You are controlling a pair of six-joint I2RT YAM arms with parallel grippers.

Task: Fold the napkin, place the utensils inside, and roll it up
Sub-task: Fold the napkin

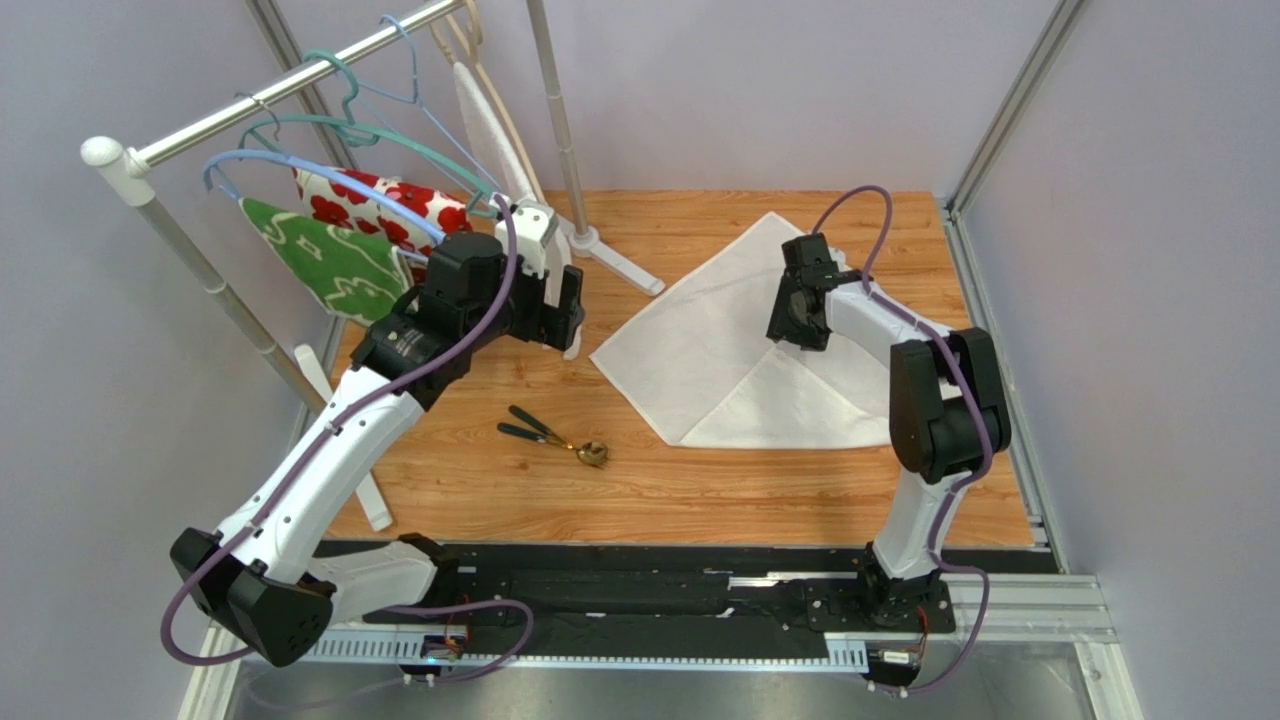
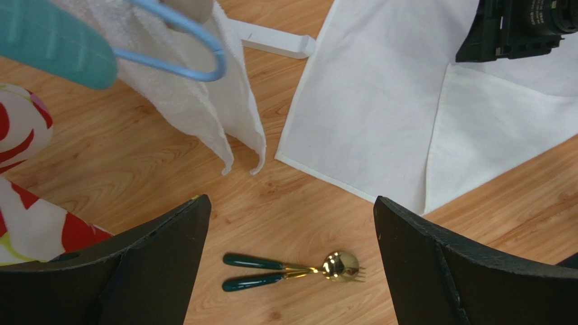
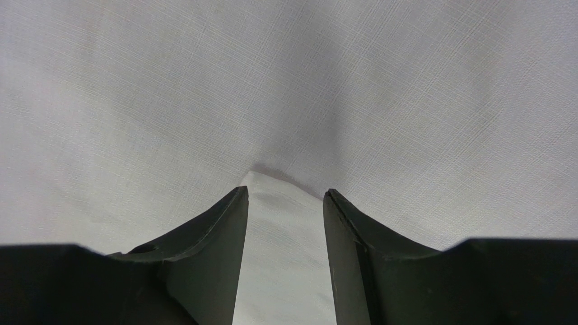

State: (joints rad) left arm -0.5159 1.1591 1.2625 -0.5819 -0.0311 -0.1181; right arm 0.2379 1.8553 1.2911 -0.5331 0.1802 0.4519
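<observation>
The off-white napkin (image 1: 706, 338) lies spread on the wooden table at the right, one corner folded over onto it. My right gripper (image 1: 796, 308) is down on its right part. In the right wrist view a raised fold of the napkin (image 3: 285, 81) stands between the jaws of that gripper (image 3: 285, 193), which are still apart. The utensils (image 1: 553, 435), a spoon and a fork with dark green handles and gold heads, lie side by side on the wood left of the napkin. My left gripper (image 1: 571, 308) hangs wide open above the table with the utensils (image 2: 292, 269) below it, holding nothing.
A clothes rack (image 1: 271, 98) stands at the back left with hangers, a red-flowered cloth (image 1: 383, 203), a green cloth (image 1: 323, 255) and a textured white cloth (image 2: 197, 88) hanging close to my left gripper. Its white foot (image 1: 616, 263) lies near the napkin. Walls close the sides.
</observation>
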